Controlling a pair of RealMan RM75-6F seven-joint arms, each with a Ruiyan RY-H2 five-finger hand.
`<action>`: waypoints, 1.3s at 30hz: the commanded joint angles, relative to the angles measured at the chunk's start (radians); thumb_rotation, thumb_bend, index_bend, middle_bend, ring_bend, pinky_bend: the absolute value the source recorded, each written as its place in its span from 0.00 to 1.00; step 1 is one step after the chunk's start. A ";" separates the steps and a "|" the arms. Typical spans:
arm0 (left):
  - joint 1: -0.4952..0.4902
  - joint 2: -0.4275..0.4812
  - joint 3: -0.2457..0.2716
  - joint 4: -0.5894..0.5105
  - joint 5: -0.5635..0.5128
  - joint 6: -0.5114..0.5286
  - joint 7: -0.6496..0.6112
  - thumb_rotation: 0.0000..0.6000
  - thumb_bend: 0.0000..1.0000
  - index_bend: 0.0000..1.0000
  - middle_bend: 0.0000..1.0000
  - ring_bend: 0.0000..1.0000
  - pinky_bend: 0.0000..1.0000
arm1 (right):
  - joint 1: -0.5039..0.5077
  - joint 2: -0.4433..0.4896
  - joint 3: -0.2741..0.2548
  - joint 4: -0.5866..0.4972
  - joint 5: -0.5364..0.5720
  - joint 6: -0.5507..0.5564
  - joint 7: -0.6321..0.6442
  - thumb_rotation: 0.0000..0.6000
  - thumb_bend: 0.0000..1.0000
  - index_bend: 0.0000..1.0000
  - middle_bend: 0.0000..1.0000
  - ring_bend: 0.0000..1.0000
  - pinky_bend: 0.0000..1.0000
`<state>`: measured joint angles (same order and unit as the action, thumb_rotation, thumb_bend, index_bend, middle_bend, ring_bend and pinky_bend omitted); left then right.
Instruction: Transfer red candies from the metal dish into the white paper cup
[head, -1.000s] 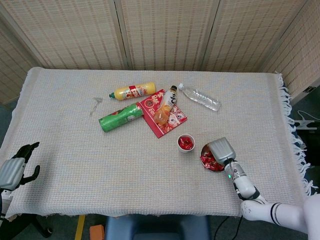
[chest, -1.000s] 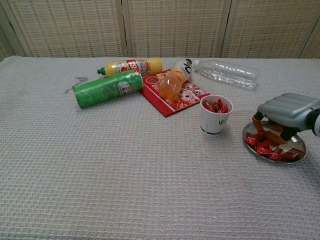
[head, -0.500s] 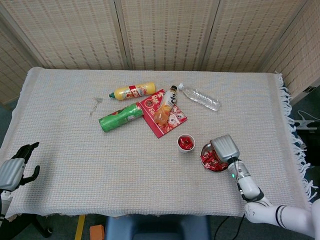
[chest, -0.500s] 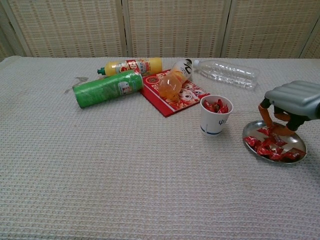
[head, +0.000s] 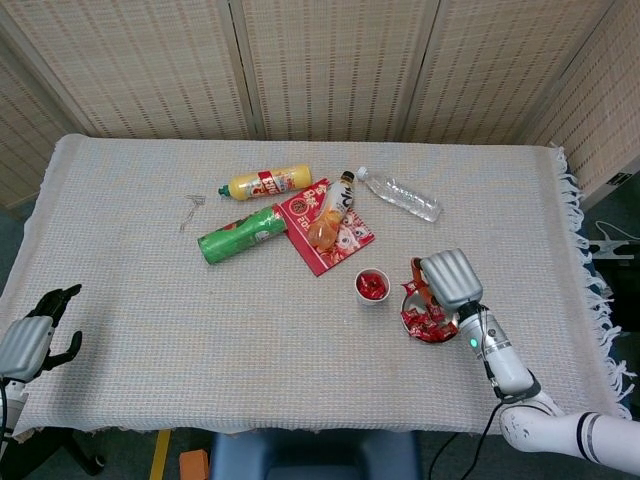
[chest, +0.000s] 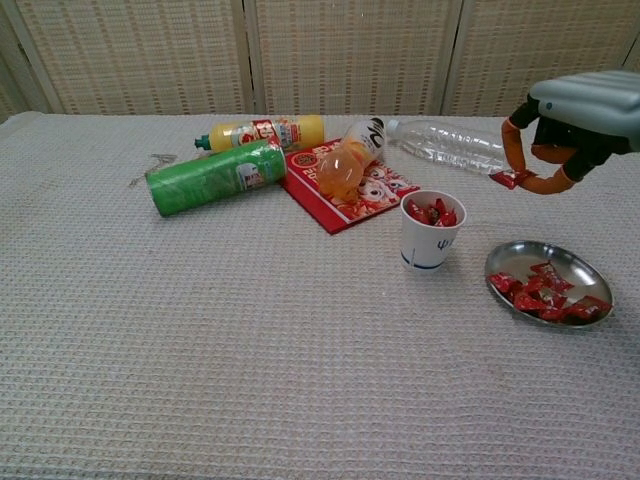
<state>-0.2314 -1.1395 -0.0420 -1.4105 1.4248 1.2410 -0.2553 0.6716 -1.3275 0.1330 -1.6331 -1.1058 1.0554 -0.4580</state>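
Observation:
A metal dish with several red candies lies at the right of the table. To its left stands the white paper cup, with red candies inside. My right hand hovers well above the dish and pinches one red candy in its fingertips. My left hand hovers over the table's front left corner, fingers apart, holding nothing.
Behind the cup lie a red packet, an orange bottle, a green can, a yellow bottle and a clear bottle. A small metal clip lies at the far left.
My right hand rose from the dish with one red candy pinched in its fingers. The left hand stayed where it was.

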 joint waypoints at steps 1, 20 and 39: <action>0.000 0.001 0.000 0.001 0.000 0.000 -0.002 1.00 0.50 0.04 0.11 0.06 0.29 | 0.035 -0.039 0.021 0.012 0.022 -0.028 -0.028 1.00 0.28 0.71 0.93 0.87 1.00; 0.004 0.009 -0.002 0.006 0.004 0.008 -0.031 1.00 0.51 0.04 0.10 0.06 0.29 | 0.114 -0.141 0.024 0.068 0.139 -0.079 -0.169 1.00 0.28 0.42 0.93 0.85 1.00; 0.008 0.007 0.005 -0.009 0.022 0.025 -0.007 1.00 0.51 0.04 0.11 0.06 0.29 | -0.010 0.060 -0.084 -0.038 0.036 -0.036 -0.033 1.00 0.25 0.25 0.93 0.82 1.00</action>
<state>-0.2224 -1.1301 -0.0383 -1.4179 1.4455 1.2676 -0.2659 0.6838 -1.2913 0.0741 -1.6696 -1.0518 1.0234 -0.5129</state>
